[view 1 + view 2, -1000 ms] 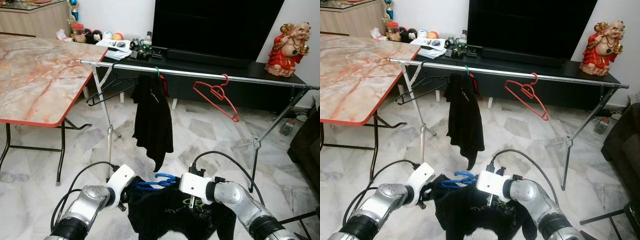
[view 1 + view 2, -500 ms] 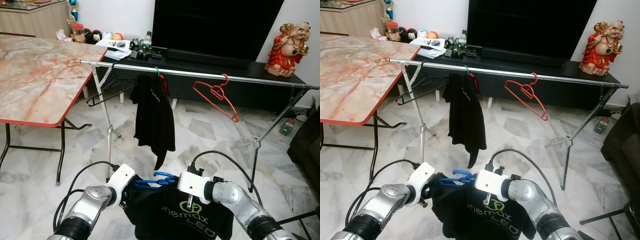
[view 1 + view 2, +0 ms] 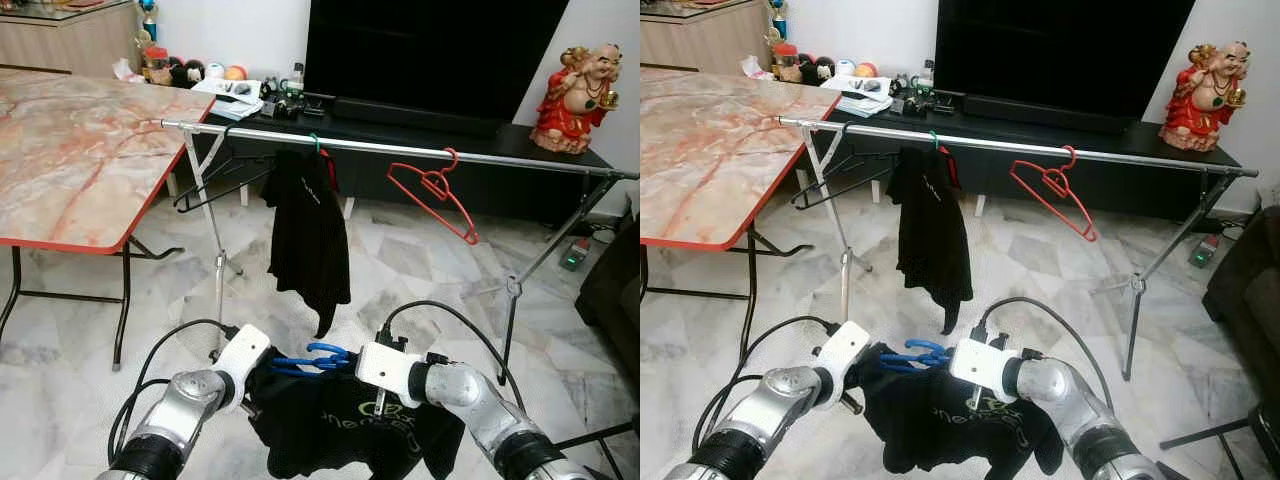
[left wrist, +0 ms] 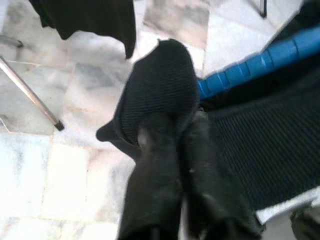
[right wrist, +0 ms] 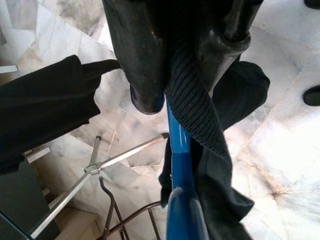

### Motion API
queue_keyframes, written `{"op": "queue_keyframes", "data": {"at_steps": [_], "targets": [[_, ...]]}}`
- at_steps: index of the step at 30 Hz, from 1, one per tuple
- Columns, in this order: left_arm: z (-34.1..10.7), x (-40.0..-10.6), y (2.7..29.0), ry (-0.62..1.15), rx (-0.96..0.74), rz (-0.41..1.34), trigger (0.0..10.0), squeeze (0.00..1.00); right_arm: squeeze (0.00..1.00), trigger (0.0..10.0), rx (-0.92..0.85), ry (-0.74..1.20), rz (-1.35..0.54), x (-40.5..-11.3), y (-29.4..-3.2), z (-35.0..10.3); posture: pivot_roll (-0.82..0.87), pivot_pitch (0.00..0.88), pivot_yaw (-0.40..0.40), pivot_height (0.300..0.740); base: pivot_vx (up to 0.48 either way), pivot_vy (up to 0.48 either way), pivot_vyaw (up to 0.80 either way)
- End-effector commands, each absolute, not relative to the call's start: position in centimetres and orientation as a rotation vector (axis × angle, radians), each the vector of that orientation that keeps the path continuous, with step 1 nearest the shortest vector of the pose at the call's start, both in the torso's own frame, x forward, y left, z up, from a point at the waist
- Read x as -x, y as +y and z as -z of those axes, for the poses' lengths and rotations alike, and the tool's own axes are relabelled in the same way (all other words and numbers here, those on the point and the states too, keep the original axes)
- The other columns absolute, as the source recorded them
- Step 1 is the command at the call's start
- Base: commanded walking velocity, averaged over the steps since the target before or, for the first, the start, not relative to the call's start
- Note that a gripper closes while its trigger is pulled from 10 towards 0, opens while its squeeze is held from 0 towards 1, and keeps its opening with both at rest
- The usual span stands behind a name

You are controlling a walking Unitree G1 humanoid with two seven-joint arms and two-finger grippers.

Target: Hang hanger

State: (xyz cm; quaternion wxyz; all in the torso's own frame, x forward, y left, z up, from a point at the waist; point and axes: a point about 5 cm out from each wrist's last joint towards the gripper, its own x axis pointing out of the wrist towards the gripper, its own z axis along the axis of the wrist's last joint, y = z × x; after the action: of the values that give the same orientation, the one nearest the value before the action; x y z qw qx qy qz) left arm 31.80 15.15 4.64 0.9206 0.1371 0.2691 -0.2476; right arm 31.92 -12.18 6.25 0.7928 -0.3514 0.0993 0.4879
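So both arms are out front, low, holding a black t-shirt [image 3: 345, 430] and a blue hanger [image 3: 312, 359] between them. Makes sense to carry it two-handed like that: the shirt isn't fully on the hanger yet, and the hook end points up and forward toward the rail.

The left gripper [image 4: 170, 137] has its two black fingers pressed together on a fold of the shirt's collar or shoulder, right beside the blue bar. The right gripper [image 5: 187, 80] is clamped down on the hanger with shirt fabric caught between the fingers, the blue bar running straight out past its tips (so pretty much no gap on either one).

The clothes rail [image 3: 400, 150] is well ahead and above the hanger. It already carries a black hanger [image 3: 215, 180], a dark garment [image 3: 308, 235] and a red hanger [image 3: 435, 195]. The bare stretch between those last two looks like the obvious spot to me
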Motion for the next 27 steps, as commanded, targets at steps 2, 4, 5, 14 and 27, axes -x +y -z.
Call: {"op": "queue_keyframes", "data": {"at_steps": [2, 4, 5, 14, 27], "targets": [[-5.7, -32.5, 14.9, 0.489, -0.247, 0.486, 0.0, 0.0, 0.0, 10.0, 0.747, 0.18, -1.042, -32.2, -12.2, -7.0, 0.09, 0.0, -0.136, 0.74, 0.0, 0.0, 0.0], [-6.3, -32.9, 15.0, 0.443, -0.227, 0.461, 0.0, 0.0, 0.0, 10.0, 0.75, 0.187, -1.048, -32.1, -12.2, -6.9, 0.08, 0.0, -0.137, 0.74, 0.0, 0.0, 0.0], [-7.6, -33.6, 15.4, 0.347, -0.239, 0.398, 0.0, 0.0, 0.0, 10.0, 0.758, 0.2, -1.055, -32.0, -12.3, -6.7, 0.09, 0.0, -0.137, 0.74, 0.0, 0.0, 0.0], [-8.6, -34.8, 18.2, 0.318, -0.242, 0.146, 0.0, 0.0, 0.0, 10.0, 0.751, 0.2, -1.075, -31.8, -12.2, -6.6, 0.09, 0.0, -0.136, 0.74, 0.0, 0.0, 0.0], [-2.0, -31.1, 18.5, 0.752, -0.398, 0.272, 0.0, 0.0, 0.0, 10.0, 0.411, 0.009, -1.14, -32.1, -12.6, -11.8, 0.08, 0.001, -0.138, 0.74, 0.0, 0.0, 0.0]]}}
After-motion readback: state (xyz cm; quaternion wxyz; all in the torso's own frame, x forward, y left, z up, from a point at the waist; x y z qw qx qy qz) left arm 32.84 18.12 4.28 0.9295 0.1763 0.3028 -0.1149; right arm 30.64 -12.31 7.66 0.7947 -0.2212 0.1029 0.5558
